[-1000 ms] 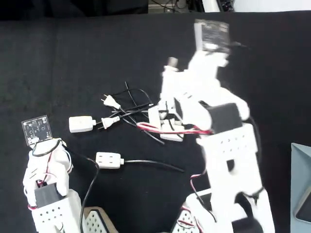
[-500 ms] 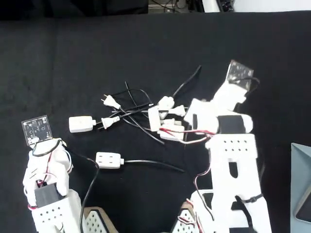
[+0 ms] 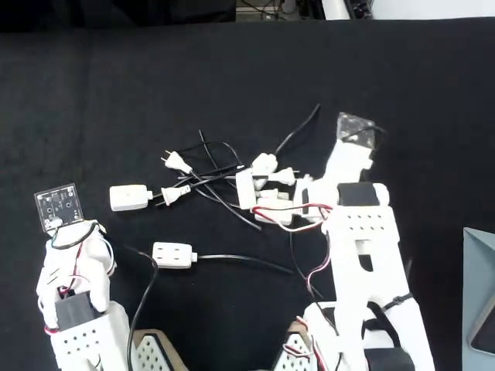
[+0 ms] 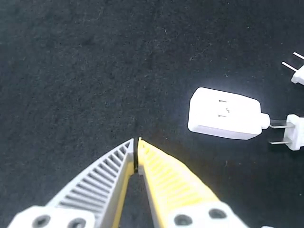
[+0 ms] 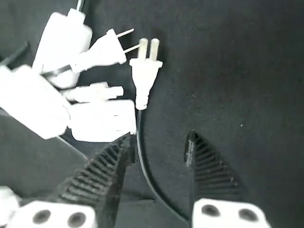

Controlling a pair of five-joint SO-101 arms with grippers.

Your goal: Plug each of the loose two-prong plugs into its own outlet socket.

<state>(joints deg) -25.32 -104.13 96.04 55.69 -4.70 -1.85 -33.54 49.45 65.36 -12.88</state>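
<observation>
So, high view first: the plugs and sockets sit mid-table on the black cloth (image 3: 116, 93). One white socket block (image 3: 129, 197) lies out toward the left arm (image 3: 76, 301), with a two-prong plug (image 3: 175, 195) just beside it, prongs aimed at its end. A second plug (image 3: 177, 161) lies near that, and a second socket block (image 3: 172, 254) sits apart, nearer the arm bases, trailing its own cord. The right arm (image 3: 357, 232) is down at a tangled cluster (image 3: 259, 197) of white blocks, plugs and black cords.

Left wrist view: the left gripper (image 4: 136, 142) has its fingers pressed together with nothing between them, over bare cloth. The white socket block and its plug lie off to one side.

Right wrist view: the right gripper (image 5: 158, 142) is part open and empty. A flat-prong plug (image 5: 144, 71) lies just past the fingertips, and its cable (image 5: 142, 161) runs back between the fingers, right beside one of them.

My guess on handling: these plugs are light, hard, smooth plastic, so they'd pop out of a sloppy pinch. I'd grab the moulded body across its flat sides, behind the prongs. I wouldn't take the cable (floppy, no aim) or the prongs. The tangled cords will probably tug back. The socket blocks look light too, so one would likely skate on the cloth unless the other gripper braces it.
</observation>
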